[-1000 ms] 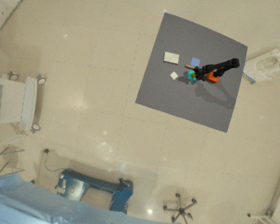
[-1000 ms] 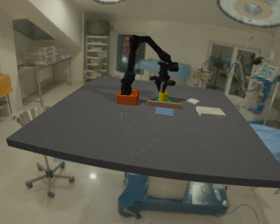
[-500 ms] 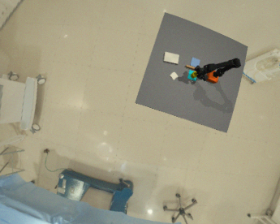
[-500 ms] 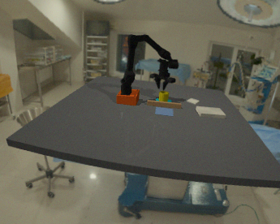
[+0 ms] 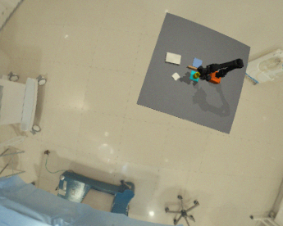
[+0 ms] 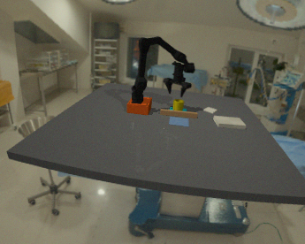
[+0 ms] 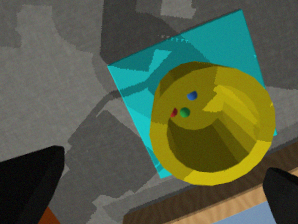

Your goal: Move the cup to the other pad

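The yellow cup [image 5: 196, 75] [image 6: 179, 105] [image 7: 212, 172] stands upright on the teal pad [image 5: 192, 78] [image 7: 220, 40]. Blue, green and red marbles lie inside the cup in the wrist view. My gripper [image 6: 176, 95] [image 7: 168, 168] is wide open and empty above the cup, with its fingertips clear of the rim in the exterior view. The blue pad [image 5: 198, 61] [image 6: 179, 122] [image 7: 252, 215] lies on the other side of the wooden bar and bears nothing.
The wooden bar [image 5: 192, 67] [image 6: 179, 114] [image 7: 210, 207] lies between the two pads. A white block [image 5: 173, 58] [image 6: 229, 122] and a small white square [image 5: 175, 76] [image 6: 210, 110] lie farther from the orange arm base [image 5: 215, 78] [image 6: 139, 106].
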